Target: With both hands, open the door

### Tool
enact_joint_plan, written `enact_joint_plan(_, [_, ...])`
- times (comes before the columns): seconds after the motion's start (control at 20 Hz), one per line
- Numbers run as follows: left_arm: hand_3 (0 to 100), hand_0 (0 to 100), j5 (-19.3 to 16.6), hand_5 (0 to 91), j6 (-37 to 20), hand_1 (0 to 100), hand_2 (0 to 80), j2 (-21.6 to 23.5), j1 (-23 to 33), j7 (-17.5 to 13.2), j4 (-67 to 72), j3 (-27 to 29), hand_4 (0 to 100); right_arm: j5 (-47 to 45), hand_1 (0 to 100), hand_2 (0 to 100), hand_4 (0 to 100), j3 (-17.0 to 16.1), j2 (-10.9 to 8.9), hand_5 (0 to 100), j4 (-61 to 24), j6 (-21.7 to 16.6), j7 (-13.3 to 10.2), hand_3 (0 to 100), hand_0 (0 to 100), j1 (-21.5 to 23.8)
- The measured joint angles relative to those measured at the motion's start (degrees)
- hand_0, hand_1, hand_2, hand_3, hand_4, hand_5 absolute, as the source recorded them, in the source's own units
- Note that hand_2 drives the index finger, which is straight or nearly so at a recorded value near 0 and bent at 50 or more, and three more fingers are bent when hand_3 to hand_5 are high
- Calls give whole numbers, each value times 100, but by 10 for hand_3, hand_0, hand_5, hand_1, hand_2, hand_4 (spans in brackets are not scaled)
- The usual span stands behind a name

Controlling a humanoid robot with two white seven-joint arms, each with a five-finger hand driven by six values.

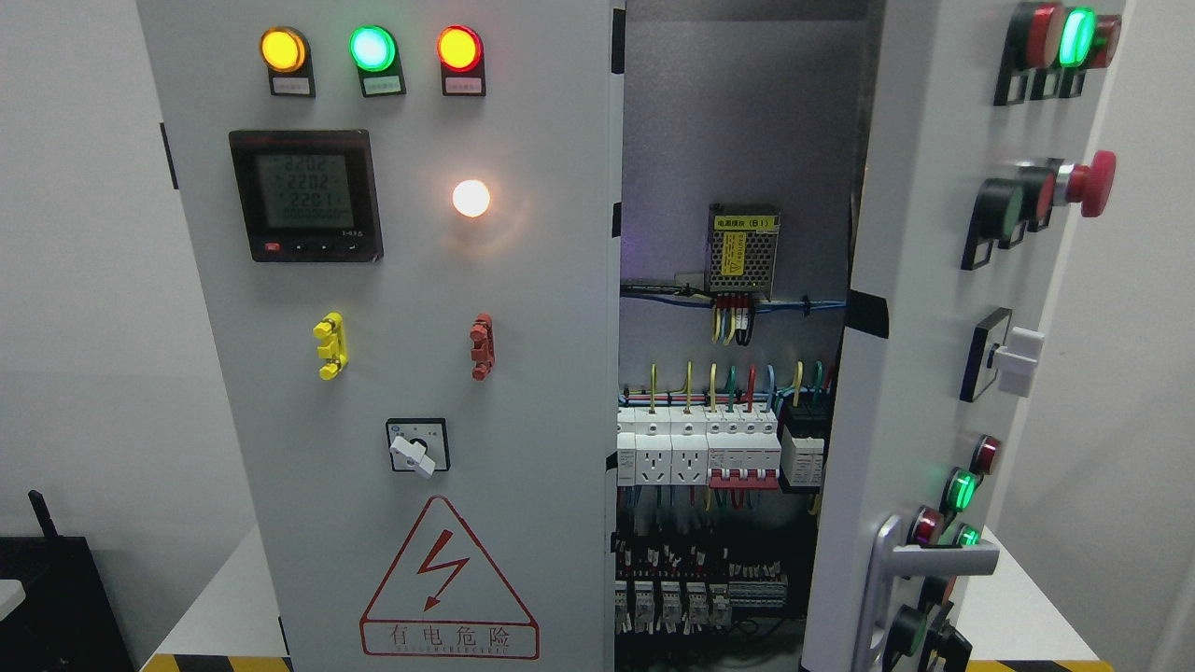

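Note:
The grey electrical cabinet fills the head view. Its right door [924, 308] is swung open towards me, edge-on, carrying lit buttons, a red mushroom stop button [1092, 183] and a silver lever handle [934, 558] low down. The left door [392, 373] is closed, with three indicator lamps, a digital meter [306, 194], a rotary switch [417, 448] and a red electrical-hazard triangle [449, 583]. Between the doors the interior [738, 392] shows a power supply, coloured wires and rows of breakers. Neither of my hands or arms appears in the picture.
The cabinet stands on a white platform [219, 616] with yellow-black striped edging at the bottom. A black box with an antenna [56, 597] sits at the lower left. White walls lie on both sides.

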Motion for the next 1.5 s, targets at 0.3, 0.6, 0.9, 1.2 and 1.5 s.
enact_joint_plan(0.3, [0,120,104,0,124,389,0,586,-2437,270,-1042,-1506,0,0,389,0,0,0,0,0,0,0,2,0,120,0])
enact_joint_plan(0.6, [0,120,167,0,836,389,0,484,-5062,300,-1785,-3411,0,0,389,0,0,0,0,0,0,0,4,0,120,0])
enact_joint_plan(0.9, [0,120,218,0,1092,389,0,-158,-7902,316,-1905,-5959,0,0,389,0,0,0,0,0,0,0,4,0,120,0])
enact_joint_plan(1.2, [0,120,552,0,1056,389,0,-1270,-9757,318,-1499,-8099,0,0,389,0,0,0,0,0,0,0,5,0,120,0])
enact_joint_plan(1.5, [0,120,762,0,1029,389,0,-2569,-10443,298,-899,-9356,0,0,389,0,0,0,1,0,0,0,6,0,120,0])
